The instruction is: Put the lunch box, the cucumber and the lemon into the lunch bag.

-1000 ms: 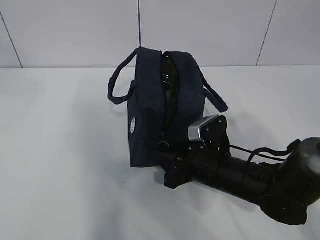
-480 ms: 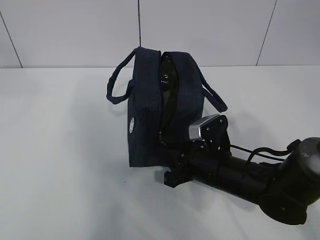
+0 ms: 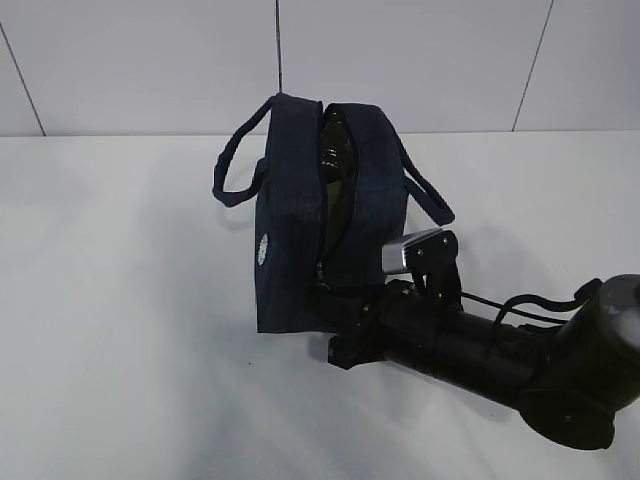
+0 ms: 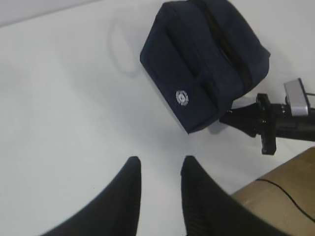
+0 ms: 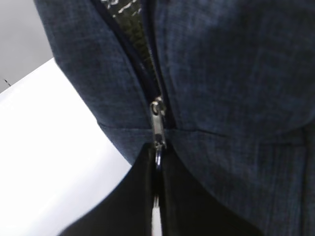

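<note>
Your right hand (image 5: 156, 172) is pinched on the ring pull (image 5: 157, 158) at the near end of the lunch bag (image 3: 300, 230), mid-worktop. Draw the slider straight along the zipper (image 5: 142, 54). Left hand (image 4: 158, 169) hangs open, well clear.

The navy lunch bag (image 3: 320, 215) stands upright, zipper partly open.
</note>
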Motion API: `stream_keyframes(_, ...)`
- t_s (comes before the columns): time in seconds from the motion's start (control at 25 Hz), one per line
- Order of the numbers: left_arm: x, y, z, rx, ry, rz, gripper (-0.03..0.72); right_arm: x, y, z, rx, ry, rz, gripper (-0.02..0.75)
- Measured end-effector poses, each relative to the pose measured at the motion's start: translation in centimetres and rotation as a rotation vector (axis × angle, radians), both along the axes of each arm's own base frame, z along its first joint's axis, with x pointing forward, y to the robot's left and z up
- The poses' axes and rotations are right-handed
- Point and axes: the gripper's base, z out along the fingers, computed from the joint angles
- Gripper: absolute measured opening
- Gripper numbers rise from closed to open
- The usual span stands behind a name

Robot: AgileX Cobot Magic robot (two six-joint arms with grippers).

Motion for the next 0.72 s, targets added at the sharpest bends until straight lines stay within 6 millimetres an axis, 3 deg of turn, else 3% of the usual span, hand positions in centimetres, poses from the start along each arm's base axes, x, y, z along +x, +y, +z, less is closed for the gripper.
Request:
stream_keyframes(0.44,0.4,-0.8,-7.2,0.049,0.233,-0.073,0.213,-1.0,-0.6,2.0,0.020,-0.024,-0.009,0.007)
stream_keyframes(0.72,0.3,-2.5,-10.8,0.081,0.217,-0.174,0.236,-1.0,-0.6,3.1,0.014,-0.067,-0.005,0.007)
